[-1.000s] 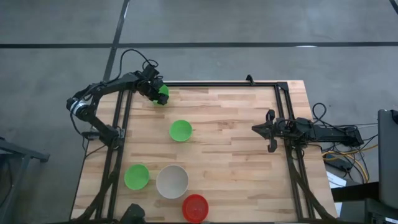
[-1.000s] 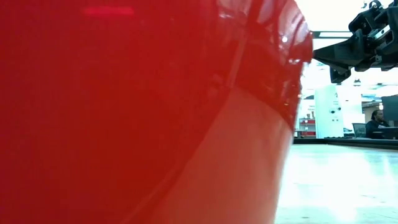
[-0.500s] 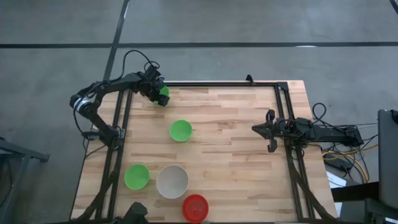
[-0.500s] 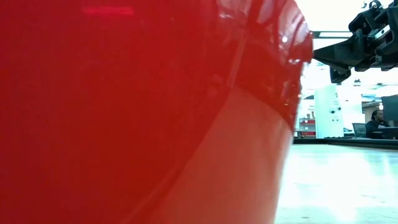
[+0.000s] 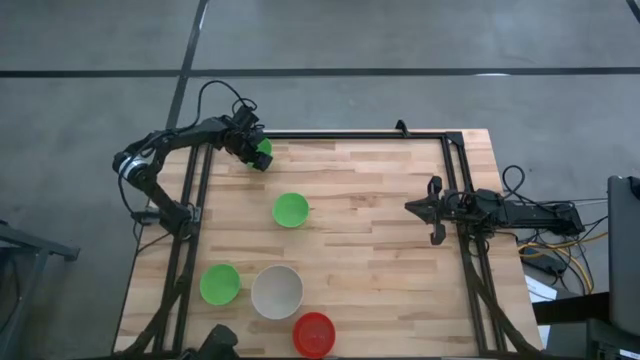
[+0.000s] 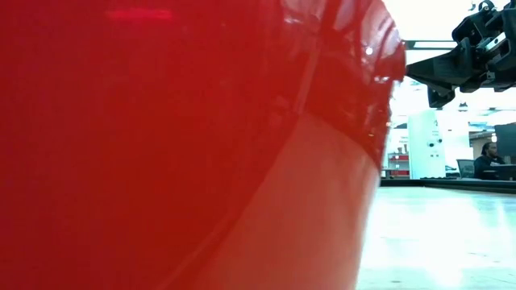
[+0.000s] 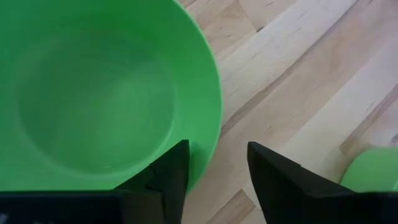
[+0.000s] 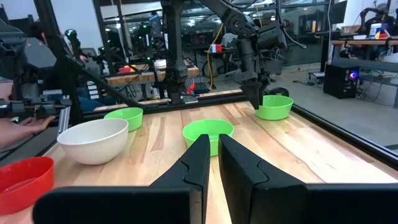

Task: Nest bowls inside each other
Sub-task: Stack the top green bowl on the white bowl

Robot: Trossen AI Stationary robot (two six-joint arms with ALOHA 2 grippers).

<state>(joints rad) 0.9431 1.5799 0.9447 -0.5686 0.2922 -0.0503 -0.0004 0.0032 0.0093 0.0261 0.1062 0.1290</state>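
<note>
A green bowl (image 5: 263,153) stands on its base at the table's far left corner. My left gripper (image 7: 217,147) comes down over it, open, one finger inside the bowl (image 7: 99,99) and one outside, the rim (image 7: 214,134) between them. A second green bowl (image 5: 290,210) stands mid-table and a third (image 5: 220,284) near left. Beside the third are the white bowl (image 5: 277,291) and the red bowl (image 5: 314,333). The red bowl's wall (image 6: 161,145) fills most of the low view. My right gripper (image 5: 433,210) waits shut at the right, touching nothing. My left gripper straddles the far green bowl's rim from above, slanting down. The outer finger (image 7: 273,180) stands clear of the wall, with bare table showing between them. Whether the inner finger (image 7: 171,177) touches the inner wall, I cannot tell.
A dark metal frame (image 5: 400,133) runs along the table's far, left and right edges. Bare wood lies between the bowls and my right arm (image 5: 500,210). Beyond the table are workbenches, and a person's hand (image 8: 15,127) is by the table's frame near the white bowl.
</note>
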